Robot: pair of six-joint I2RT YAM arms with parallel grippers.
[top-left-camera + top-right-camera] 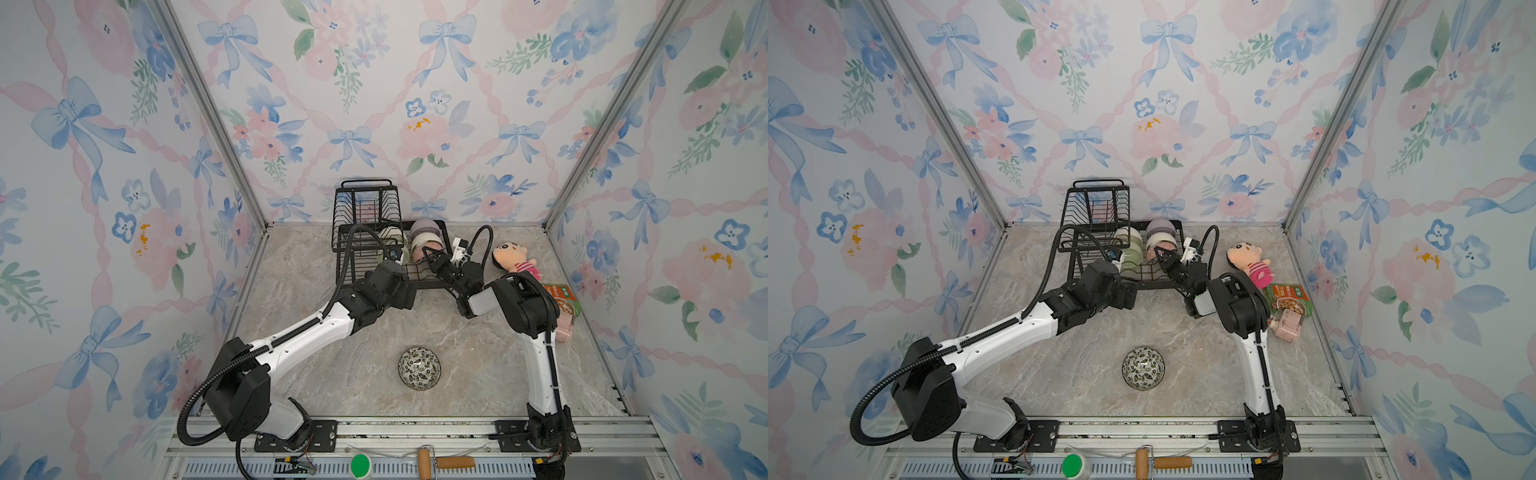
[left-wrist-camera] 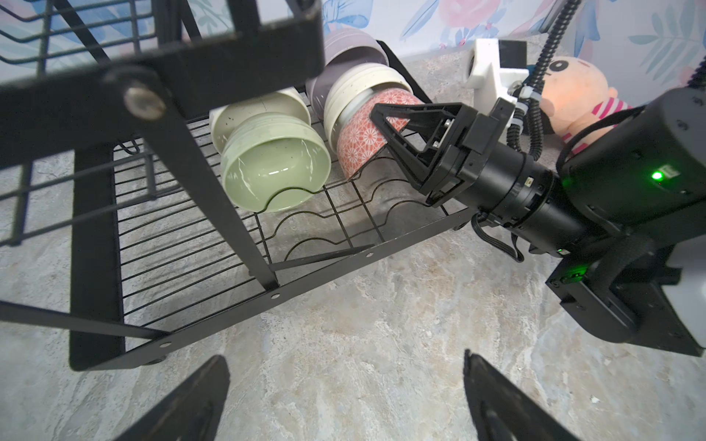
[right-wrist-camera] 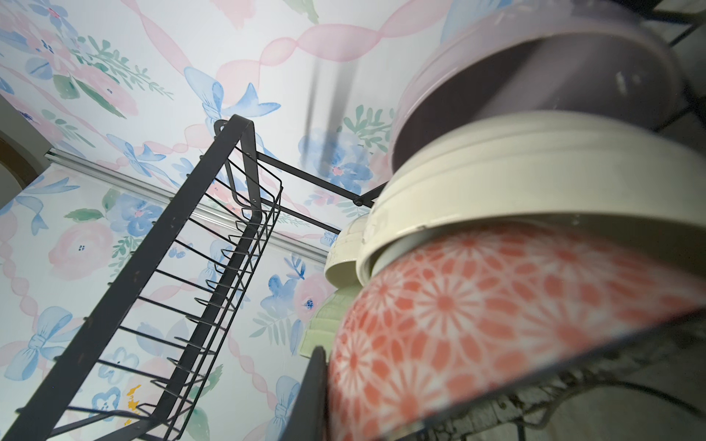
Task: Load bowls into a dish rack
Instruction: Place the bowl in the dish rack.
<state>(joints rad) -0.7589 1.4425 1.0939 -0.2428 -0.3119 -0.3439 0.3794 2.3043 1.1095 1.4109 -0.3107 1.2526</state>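
The black wire dish rack (image 1: 365,208) stands at the back wall. On its base tray (image 2: 344,259) lean a lavender bowl (image 2: 351,42), a cream bowl (image 2: 363,88), a red-and-white patterned bowl (image 2: 363,141), and beside them a pale green bowl (image 2: 275,172) against another cream bowl (image 2: 259,110). My right gripper (image 1: 426,250) is shut on the patterned bowl's rim (image 3: 496,305). My left gripper (image 2: 345,362) hangs open and empty over bare tabletop in front of the rack. A black-and-white leaf-patterned bowl (image 1: 419,368) sits upright near the table's front.
A plush doll (image 1: 515,257), a green food packet (image 1: 565,299) and a pink object (image 1: 565,328) lie along the right wall. On the front rail lie a wooden-handled tool (image 1: 444,461) and a green disc (image 1: 360,465). Floral walls close in three sides.
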